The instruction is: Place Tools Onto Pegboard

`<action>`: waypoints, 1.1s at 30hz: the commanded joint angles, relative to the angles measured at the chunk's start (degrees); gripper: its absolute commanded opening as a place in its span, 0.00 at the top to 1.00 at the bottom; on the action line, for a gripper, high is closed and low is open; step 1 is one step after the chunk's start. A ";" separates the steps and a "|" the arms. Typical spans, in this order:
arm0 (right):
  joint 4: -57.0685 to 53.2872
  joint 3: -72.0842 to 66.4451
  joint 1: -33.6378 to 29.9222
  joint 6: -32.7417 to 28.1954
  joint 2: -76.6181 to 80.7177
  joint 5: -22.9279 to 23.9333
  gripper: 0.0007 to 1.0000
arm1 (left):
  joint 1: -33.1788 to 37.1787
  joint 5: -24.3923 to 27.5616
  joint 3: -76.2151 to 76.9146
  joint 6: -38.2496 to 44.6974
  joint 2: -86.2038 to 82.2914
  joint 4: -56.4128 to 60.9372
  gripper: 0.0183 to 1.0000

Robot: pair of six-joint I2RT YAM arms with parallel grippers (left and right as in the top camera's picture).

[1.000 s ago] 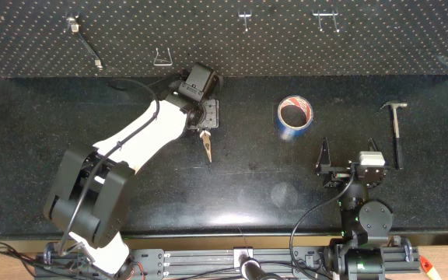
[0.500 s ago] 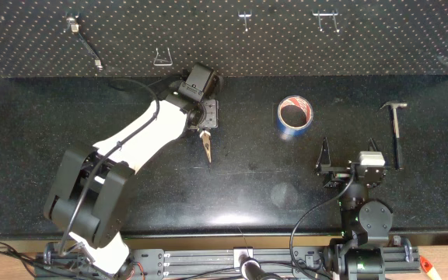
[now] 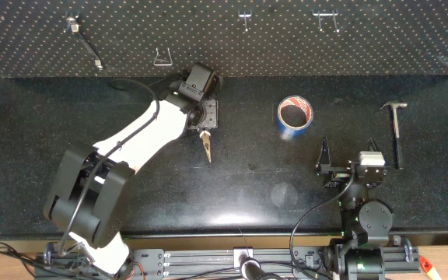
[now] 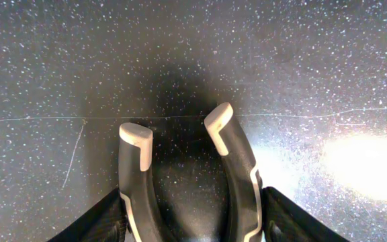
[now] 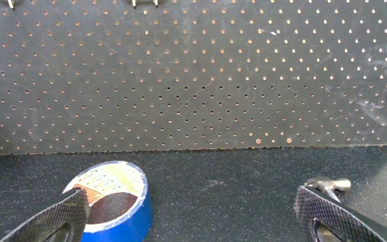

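While left end effector (image 3: 206, 120) clasps pliers (image 3: 206, 145) near pegboard (image 3: 286, 47) edge, right end effector (image 3: 348, 149) gapes, hammer (image 3: 396, 128) nearby.

Left arm (image 3: 142, 132) outstretched, left fingers (image 4: 106, 218) clasping pliers (image 4: 234, 161), right arm (image 3: 362, 204) folded, right fingers (image 5: 46, 218) spread

— Where is the most light seen?
— A bright white glare is seen on the table (image 4: 365, 168) in the left wrist view. A dark round shadow is cast beside it.
— And from above?
— The pegboard (image 3: 224, 39) is evenly lit. The table is left dark, with one faint shine.
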 commanded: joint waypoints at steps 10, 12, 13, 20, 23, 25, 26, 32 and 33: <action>-0.28 -0.15 -0.28 -0.83 -0.61 -0.35 0.00 | 0.13 1.20 0.85 -1.16 0.83 0.39 0.98; -0.28 -0.15 -0.28 -0.83 -0.61 -0.35 0.00 | 0.09 1.20 0.85 -1.16 0.28 0.37 0.99; -0.28 -0.15 -0.28 -0.83 -0.61 -0.35 0.00 | 0.09 1.18 0.85 -1.16 -0.07 0.37 0.99; -0.28 -0.15 -0.28 -0.83 -0.61 -0.35 0.00 | 0.09 -0.37 0.85 -0.72 -4.15 0.31 0.99; -0.28 -0.15 -0.28 -0.83 -0.61 -0.35 0.00 | -0.15 -1.92 0.85 0.70 -7.61 0.35 0.99; -0.28 -0.15 -0.28 -0.83 -0.61 -0.35 0.00 | -0.66 -2.73 0.85 2.82 -9.31 0.26 0.99; -0.28 -0.15 -0.28 -0.83 -0.61 -0.35 0.00 | -0.87 -2.93 0.85 2.99 -10.21 0.22 0.99; -0.28 -0.15 -0.28 -0.83 -0.61 -0.35 0.00 | -1.03 -2.93 0.85 4.98 -17.16 0.13 0.99; -0.28 -0.15 -0.28 -0.83 -0.61 -0.35 0.00 | -1.03 -2.93 0.85 6.71 -18.58 0.13 0.99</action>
